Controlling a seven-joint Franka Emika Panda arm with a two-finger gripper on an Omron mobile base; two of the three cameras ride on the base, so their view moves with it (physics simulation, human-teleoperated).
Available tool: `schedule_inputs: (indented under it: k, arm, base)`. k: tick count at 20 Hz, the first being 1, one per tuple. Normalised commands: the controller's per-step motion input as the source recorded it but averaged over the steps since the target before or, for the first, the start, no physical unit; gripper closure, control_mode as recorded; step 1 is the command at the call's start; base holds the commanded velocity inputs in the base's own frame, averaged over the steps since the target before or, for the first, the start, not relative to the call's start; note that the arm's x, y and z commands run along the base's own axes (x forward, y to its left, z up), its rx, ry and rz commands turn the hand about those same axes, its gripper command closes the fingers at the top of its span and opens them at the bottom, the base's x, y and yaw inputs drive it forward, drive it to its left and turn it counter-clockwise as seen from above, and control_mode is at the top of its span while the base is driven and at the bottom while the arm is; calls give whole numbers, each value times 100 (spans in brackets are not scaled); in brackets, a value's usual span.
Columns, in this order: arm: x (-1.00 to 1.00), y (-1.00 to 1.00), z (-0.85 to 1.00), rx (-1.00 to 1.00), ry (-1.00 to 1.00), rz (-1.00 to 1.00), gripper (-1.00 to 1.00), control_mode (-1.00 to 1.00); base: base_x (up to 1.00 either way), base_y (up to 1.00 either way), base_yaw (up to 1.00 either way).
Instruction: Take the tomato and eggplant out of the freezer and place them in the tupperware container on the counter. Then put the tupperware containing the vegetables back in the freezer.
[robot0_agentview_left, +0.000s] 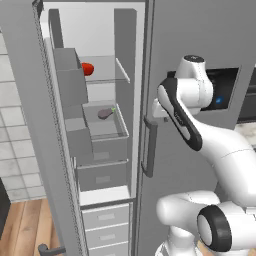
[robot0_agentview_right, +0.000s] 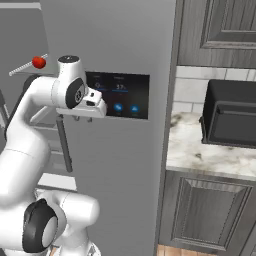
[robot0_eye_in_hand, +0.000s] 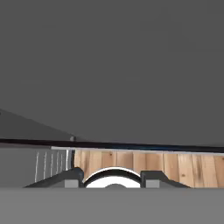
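The tomato is sitting on a freezer shelf, the eggplant in the bin below. The gripper is standing apart, empty. The glossy tomato is probably slipping easily; gripping its widest middle seems safest

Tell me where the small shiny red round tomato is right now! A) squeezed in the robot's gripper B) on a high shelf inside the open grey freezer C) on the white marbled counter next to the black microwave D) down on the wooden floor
B: the small glossy red round tomato sits on an upper shelf inside the open tall grey freezer, above the bin holding the dull purple-grey eggplant.
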Motion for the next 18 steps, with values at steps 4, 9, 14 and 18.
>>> schedule_inputs:
  k: [4,9,14,18]
  arm:
    - [-20,0,0,0,-7,0,-100,-100]
    - [-72,0,6,0,-32,0,-100,-100]
    - [-64,0,13,0,-28,0,-100,-100]
    - [-46,-3,6,0,-15,-3,-100,-100]
  base:
    - [0,0,0]
    - [0,0,0]
    - [0,0,0]
    - [0,0,0]
